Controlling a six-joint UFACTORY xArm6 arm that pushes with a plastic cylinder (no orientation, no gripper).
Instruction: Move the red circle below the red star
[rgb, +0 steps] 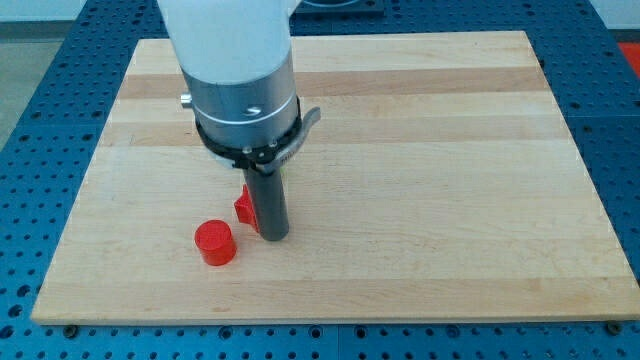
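The red circle (214, 242) is a short red cylinder lying on the wooden board (420, 150) toward the view's lower left. The red star (245, 207) lies just up and right of it, and the rod hides most of it. My tip (275, 236) rests on the board right beside the star's right side, to the right of the red circle. A small gap separates the circle from the star.
The arm's white and grey wrist (245, 90) hangs over the board's upper left part. A blue perforated table (40, 120) surrounds the board on all sides.
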